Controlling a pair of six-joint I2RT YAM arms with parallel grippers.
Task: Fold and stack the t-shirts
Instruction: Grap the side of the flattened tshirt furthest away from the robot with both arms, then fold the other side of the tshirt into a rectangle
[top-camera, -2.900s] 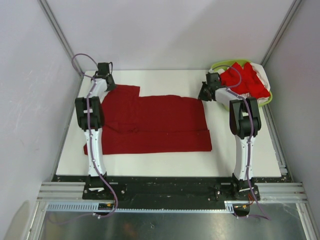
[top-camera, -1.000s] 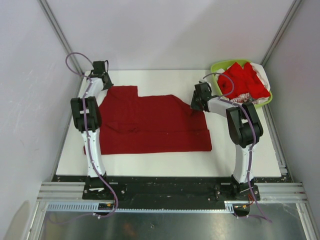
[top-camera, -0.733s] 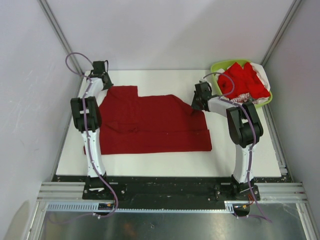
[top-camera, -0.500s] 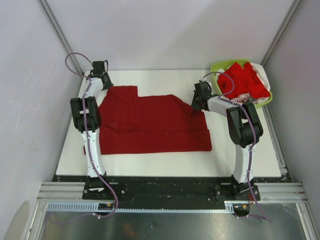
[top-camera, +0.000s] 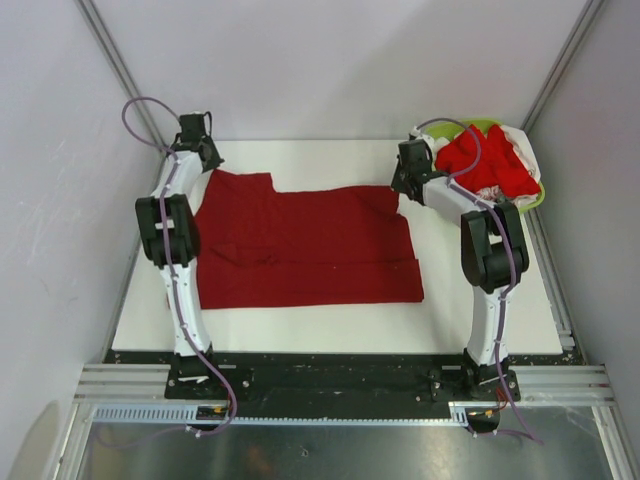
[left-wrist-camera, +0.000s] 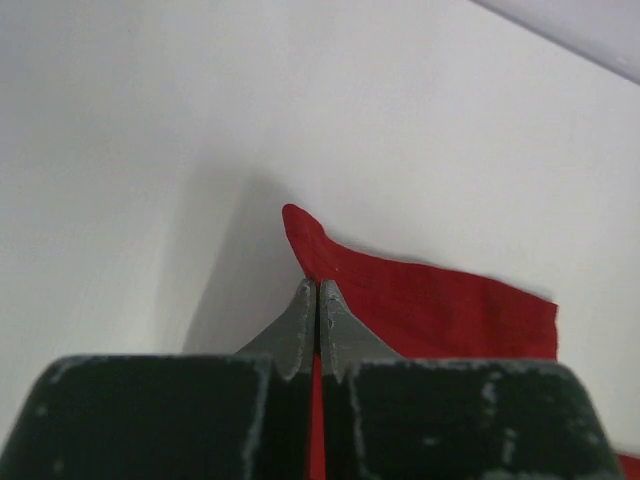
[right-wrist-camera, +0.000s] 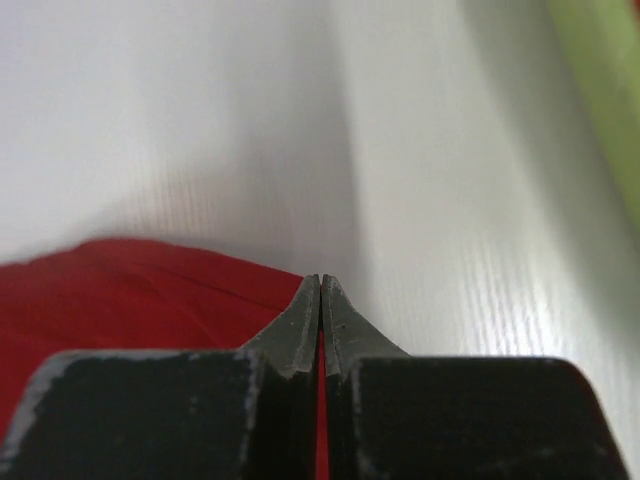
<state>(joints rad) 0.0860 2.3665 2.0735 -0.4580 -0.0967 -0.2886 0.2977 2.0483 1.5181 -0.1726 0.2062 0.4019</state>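
Observation:
A dark crimson t-shirt (top-camera: 300, 245) lies spread on the white table. My left gripper (top-camera: 207, 167) is shut on its far left corner; the left wrist view shows the cloth (left-wrist-camera: 420, 300) pinched between the closed jaws of the left gripper (left-wrist-camera: 318, 290). My right gripper (top-camera: 400, 185) is shut on the far right corner; the right wrist view shows red cloth (right-wrist-camera: 140, 290) between the closed jaws of the right gripper (right-wrist-camera: 320, 285). Brighter red t-shirts (top-camera: 485, 160) with white fabric lie heaped in the basket.
A lime-green basket (top-camera: 535, 195) stands at the far right corner of the white table (top-camera: 480, 310), just right of my right gripper; its green rim (right-wrist-camera: 600, 90) shows in the right wrist view. Grey walls close in at the back and both sides.
Both grippers have risen, lifting the shirt's far corners with them. The right corner, bunched near the table a second ago, is now lifted up.

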